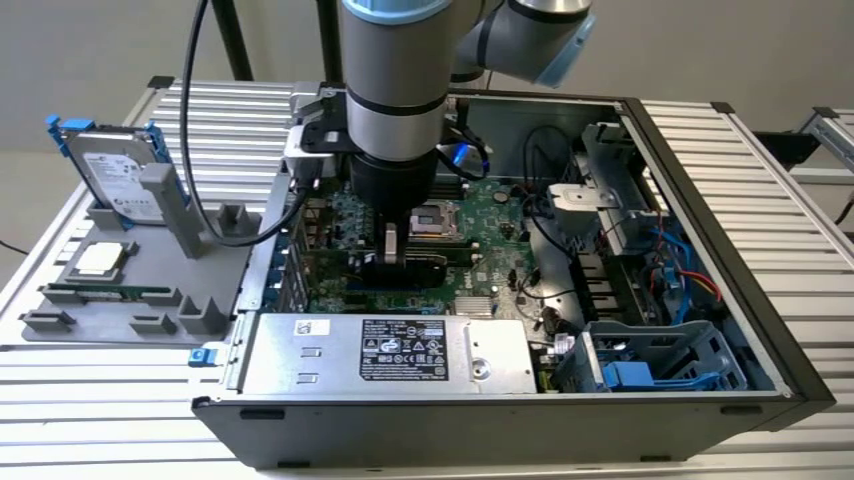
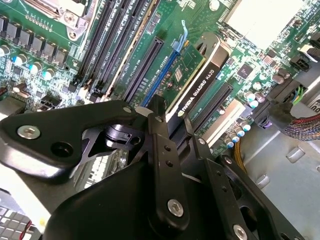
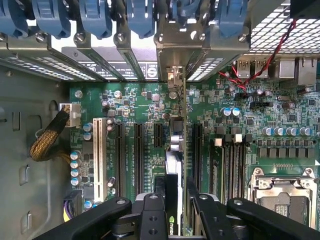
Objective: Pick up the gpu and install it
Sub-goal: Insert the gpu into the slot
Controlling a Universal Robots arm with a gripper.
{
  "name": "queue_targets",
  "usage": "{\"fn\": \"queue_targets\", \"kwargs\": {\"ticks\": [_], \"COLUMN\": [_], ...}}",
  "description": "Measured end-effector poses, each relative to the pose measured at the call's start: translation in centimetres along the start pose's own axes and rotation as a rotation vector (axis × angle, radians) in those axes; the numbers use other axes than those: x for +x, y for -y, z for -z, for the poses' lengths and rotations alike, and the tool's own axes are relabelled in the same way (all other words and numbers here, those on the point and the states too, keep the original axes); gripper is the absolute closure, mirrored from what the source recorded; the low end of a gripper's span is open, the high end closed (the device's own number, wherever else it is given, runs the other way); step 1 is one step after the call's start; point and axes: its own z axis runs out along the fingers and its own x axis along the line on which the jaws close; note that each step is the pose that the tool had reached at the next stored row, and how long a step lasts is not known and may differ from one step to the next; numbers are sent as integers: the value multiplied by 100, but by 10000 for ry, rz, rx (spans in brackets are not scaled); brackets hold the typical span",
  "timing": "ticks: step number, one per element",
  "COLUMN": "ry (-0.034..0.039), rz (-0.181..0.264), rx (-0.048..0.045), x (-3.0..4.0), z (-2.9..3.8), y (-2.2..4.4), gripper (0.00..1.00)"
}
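The gpu (image 2: 199, 75) stands on its thin edge inside the open computer case (image 1: 747, 190), down on the green main board (image 1: 501, 215) among the long black slots (image 3: 137, 150). In the second wrist view you see its green face beside a blue slot (image 2: 162, 70) and its black face with a shiny strip along the top. In the first wrist view the card (image 3: 176, 150) is seen edge on, running from the arm toward the back wall of the case, where its silver end plate (image 3: 172, 57) sits under a row of blue clips (image 3: 140, 17).

The gripper (image 1: 388, 262) is right over the card. Its black fingers (image 2: 159, 135) are pulled in close, one on each side of the card's top edge, and they look like they are squeezing it. In the first wrist view the fingers (image 3: 155, 210) sit on both sides of the card too.

The grey arm (image 1: 394, 90) comes straight down into the middle of the case. A big silver power box (image 1: 387, 350) lies along the near side of the case, and a blue and grey cage (image 1: 654, 360) sits in the corner on the exterior view's right.

The case rests on a ribbed metal bench (image 1: 747, 440). On the exterior view's left is a grey holder (image 1: 120, 300) with a silver hard drive (image 1: 118, 175) standing up in it, a square chip (image 1: 100, 258) lying flat, and a thin green memory stick (image 1: 114, 292) on its edge.
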Motion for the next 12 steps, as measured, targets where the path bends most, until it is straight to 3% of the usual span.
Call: {"fn": "queue_targets", "kwargs": {"ticks": [12], "ry": [-2], "rz": [0], "rx": [-2], "x": [0], "z": [-128], "y": [1], "gripper": [100]}}
